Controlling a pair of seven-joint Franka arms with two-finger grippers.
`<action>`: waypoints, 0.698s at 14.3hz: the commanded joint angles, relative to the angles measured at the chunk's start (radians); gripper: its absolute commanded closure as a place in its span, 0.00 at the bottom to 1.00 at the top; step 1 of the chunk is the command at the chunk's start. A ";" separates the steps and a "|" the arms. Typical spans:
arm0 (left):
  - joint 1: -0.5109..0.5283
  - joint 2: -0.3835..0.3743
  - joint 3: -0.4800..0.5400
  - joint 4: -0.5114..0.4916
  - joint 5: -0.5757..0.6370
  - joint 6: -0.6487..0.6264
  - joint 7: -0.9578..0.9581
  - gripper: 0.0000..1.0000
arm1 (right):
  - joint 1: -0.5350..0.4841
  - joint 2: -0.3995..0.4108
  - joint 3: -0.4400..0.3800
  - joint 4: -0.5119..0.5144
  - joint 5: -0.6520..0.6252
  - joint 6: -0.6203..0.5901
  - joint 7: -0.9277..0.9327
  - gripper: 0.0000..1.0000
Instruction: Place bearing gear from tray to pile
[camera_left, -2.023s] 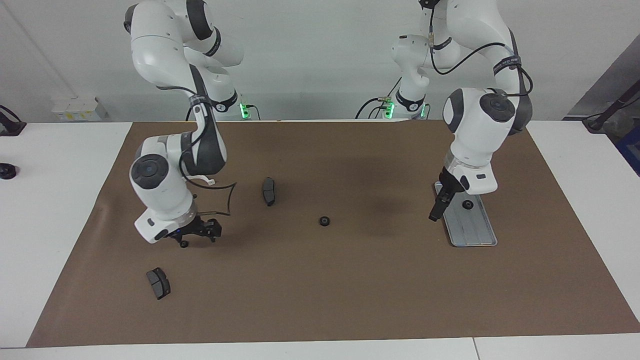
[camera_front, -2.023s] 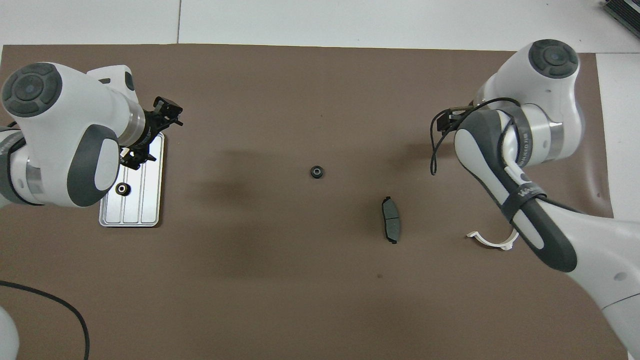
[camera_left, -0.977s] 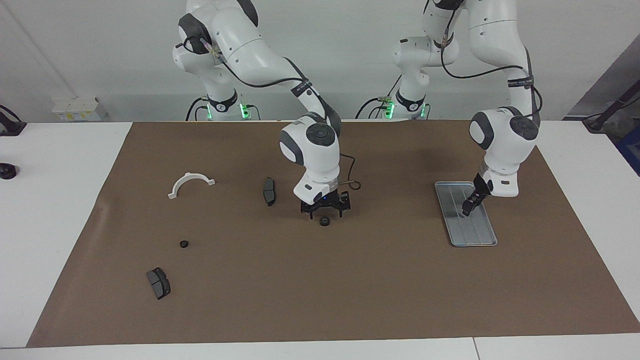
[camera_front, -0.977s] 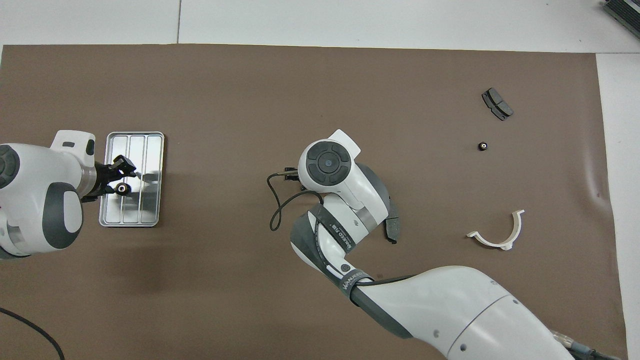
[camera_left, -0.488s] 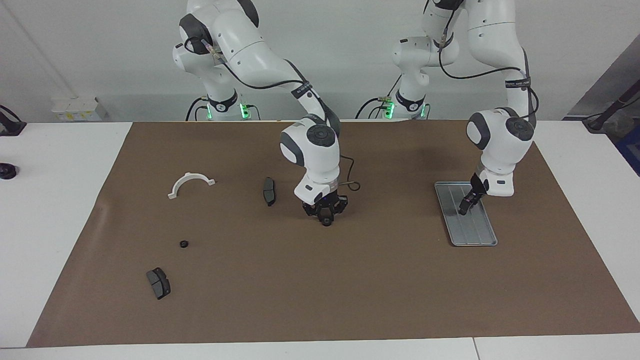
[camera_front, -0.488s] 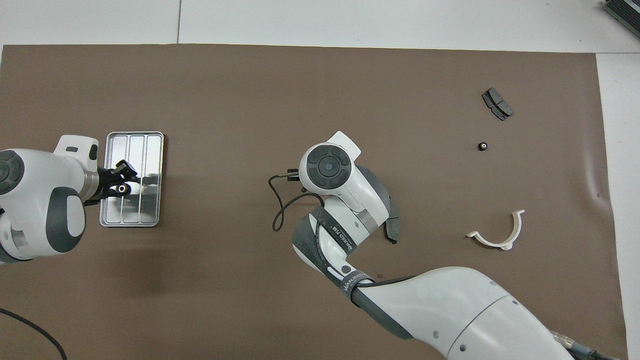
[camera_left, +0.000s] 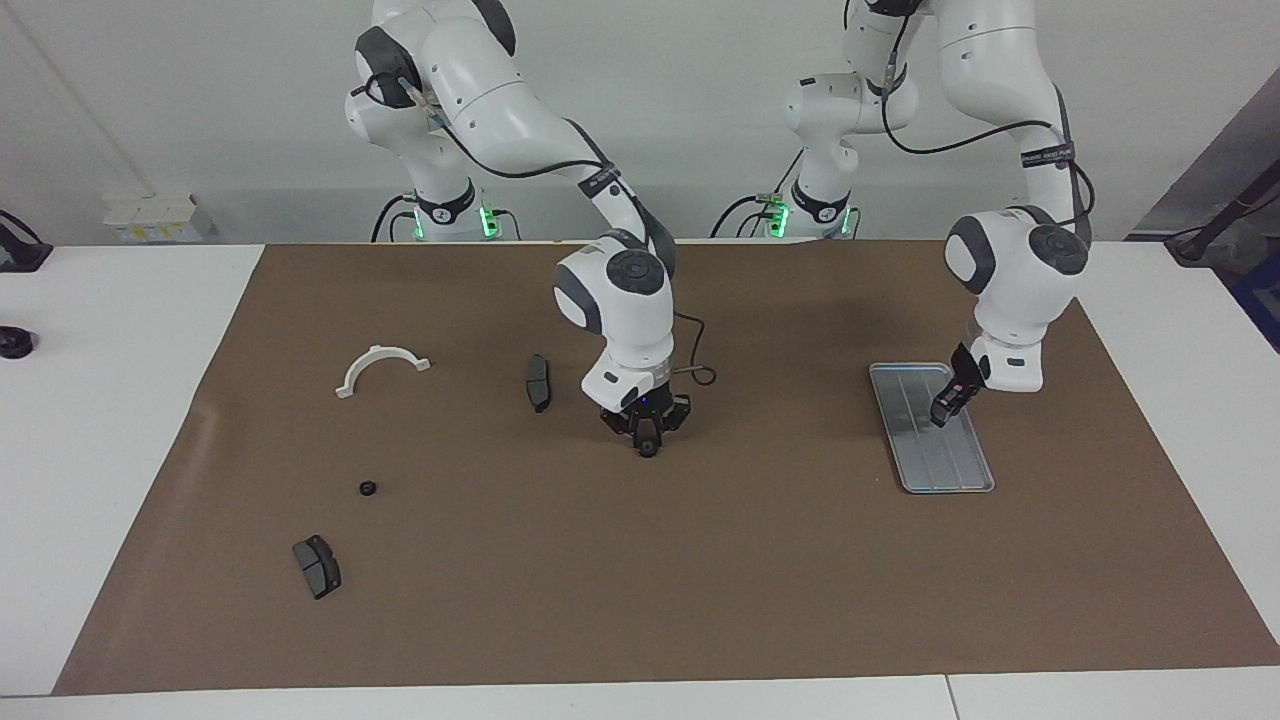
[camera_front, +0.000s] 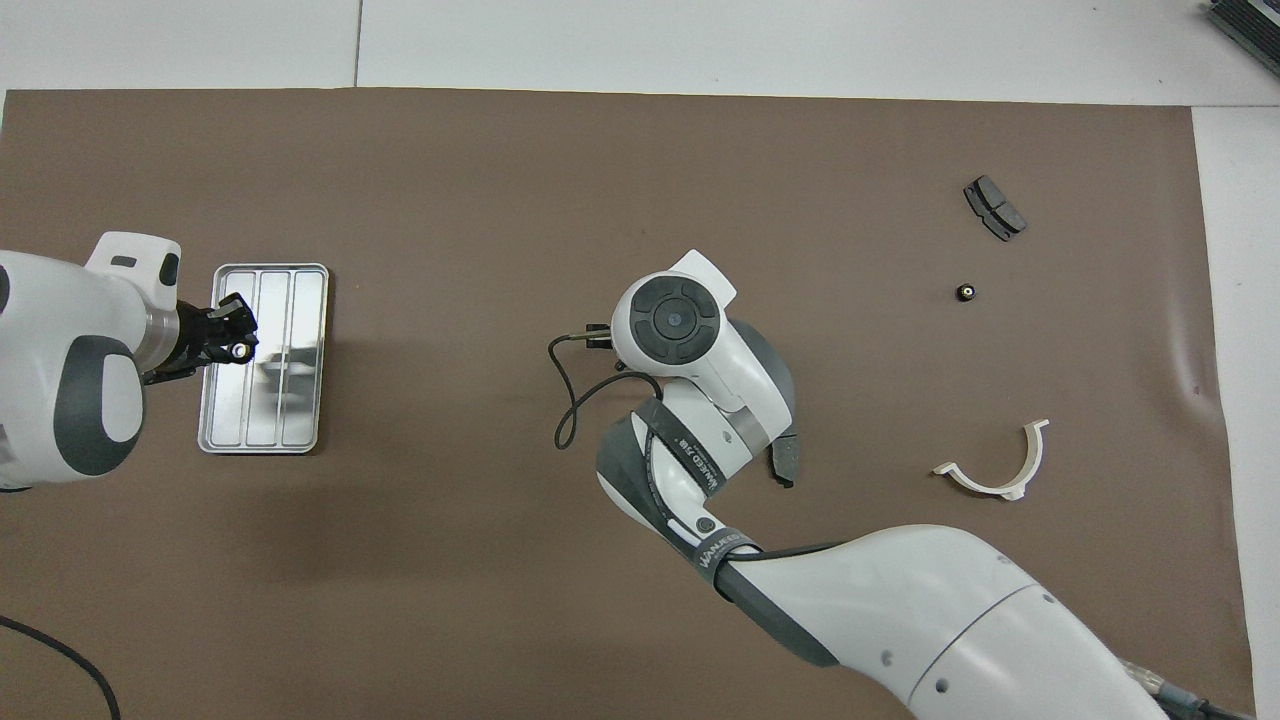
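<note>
A small black round gear (camera_front: 241, 350) is held clamped in the left gripper (camera_left: 946, 408), raised off the flat ridged silver-grey metal tray (camera_left: 932, 440), where it lay a second ago. The tray is now empty. The right gripper (camera_left: 648, 440) is closed on a second black gear (camera_left: 648, 449), lifted from mid-tabletop (camera_left: 700, 560), well apart from the tray. Transfer toward the pile appears begun.

I see the tray (camera_left: 940, 455) lying toward the left arm's end of the surface (camera_left: 700, 580), my left hand (camera_left: 945, 408) over it holding a gear (camera_front: 240, 350). My right hand (camera_left: 648, 438) is over mid-surface, clamped on another gear (camera_left: 649, 449). Toward the right arm's end lie a bracket (camera_left: 380, 366), a third gear (camera_left: 367, 488) and a pad (camera_left: 317, 566) nearest that corner.
</note>
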 joint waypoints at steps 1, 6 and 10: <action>-0.043 -0.015 -0.008 0.162 0.010 -0.203 -0.003 1.00 | -0.105 0.001 0.011 0.046 -0.020 -0.025 -0.085 0.93; -0.258 -0.018 -0.020 0.171 0.007 -0.146 -0.266 1.00 | -0.288 0.004 0.011 0.078 -0.021 -0.056 -0.347 0.93; -0.466 0.041 -0.022 0.121 -0.031 0.112 -0.478 1.00 | -0.400 0.010 0.011 0.073 -0.020 -0.045 -0.559 0.93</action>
